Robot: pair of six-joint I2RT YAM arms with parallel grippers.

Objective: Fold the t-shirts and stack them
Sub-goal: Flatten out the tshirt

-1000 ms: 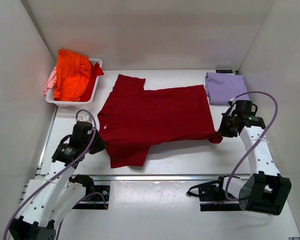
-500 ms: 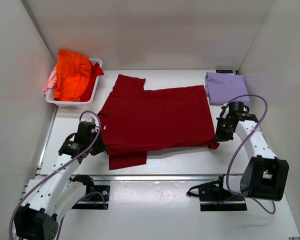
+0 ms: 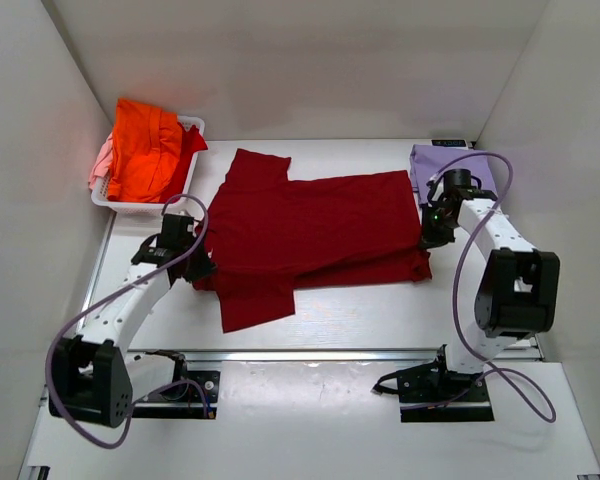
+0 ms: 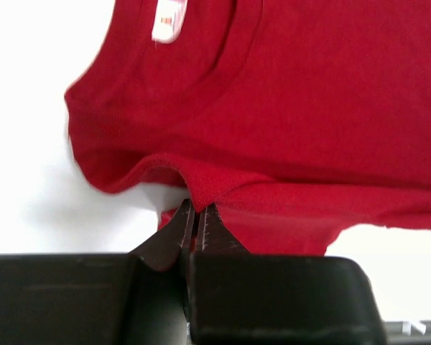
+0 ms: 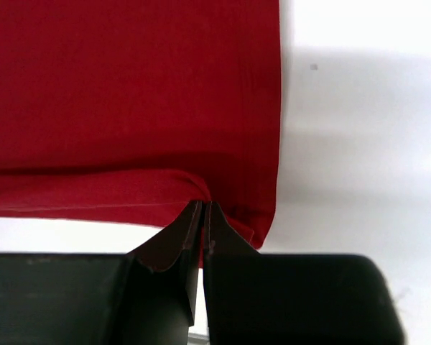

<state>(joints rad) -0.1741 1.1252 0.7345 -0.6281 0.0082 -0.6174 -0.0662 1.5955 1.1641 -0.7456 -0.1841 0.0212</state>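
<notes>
I count five shirts: two red shirts (image 3: 310, 225), one lavender shirt (image 3: 442, 172), one orange shirt (image 3: 145, 148) and one pink shirt (image 3: 100, 160). There is one basket (image 3: 130, 204). My left gripper (image 4: 195, 215) and right gripper (image 5: 202, 213) make two.

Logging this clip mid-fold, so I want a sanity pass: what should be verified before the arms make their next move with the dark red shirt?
1. Left pincer shut on the dark red shirt edge near the collar: ok.
2. Right pincer shut on the hem corner: ok.
3. Near sleeve tucked inside the fold: not ok, it sticks out toward the arms.
4. Lavender shirt clear of the right arm: cannot tell, the arm overlaps it from above.
5. Basket with the orange shirt apart from the dark red shirt: ok.
</notes>
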